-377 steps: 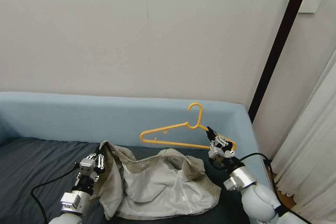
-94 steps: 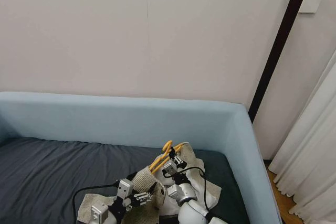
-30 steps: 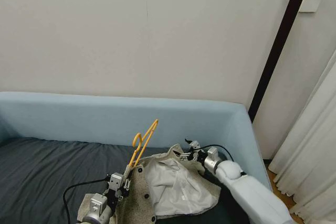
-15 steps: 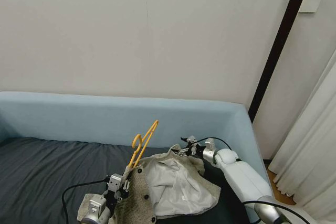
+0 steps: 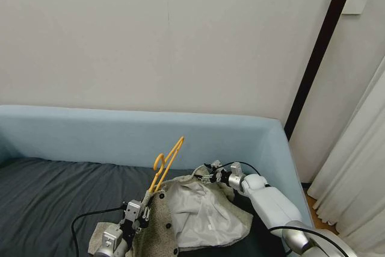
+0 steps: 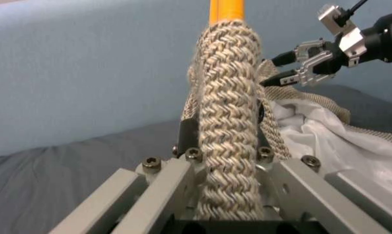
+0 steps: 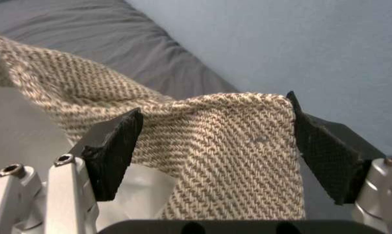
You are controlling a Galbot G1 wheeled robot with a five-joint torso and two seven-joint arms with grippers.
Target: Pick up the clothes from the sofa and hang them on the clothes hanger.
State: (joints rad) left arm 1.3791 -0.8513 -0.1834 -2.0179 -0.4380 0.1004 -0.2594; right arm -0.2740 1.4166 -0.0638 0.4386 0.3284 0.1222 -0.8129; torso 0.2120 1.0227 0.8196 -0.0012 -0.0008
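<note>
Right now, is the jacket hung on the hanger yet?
Only partly. The left end effector is shut on the jacket, whose woven edge covers the lower end of the hanger. The right end effector, open, straddles the jacket's far edge. Most of the jacket lies spread on the sofa, not yet on the hanger.

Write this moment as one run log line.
left gripper: shut on jacket over hanger | right gripper: open around jacket edge

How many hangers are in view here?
1. The yellow hanger sticks up from the left gripper, which clamps its lower end, wrapped in the jacket, over the sofa. The right gripper is at the jacket's far edge, open. Another could lie under the jacket.
</note>
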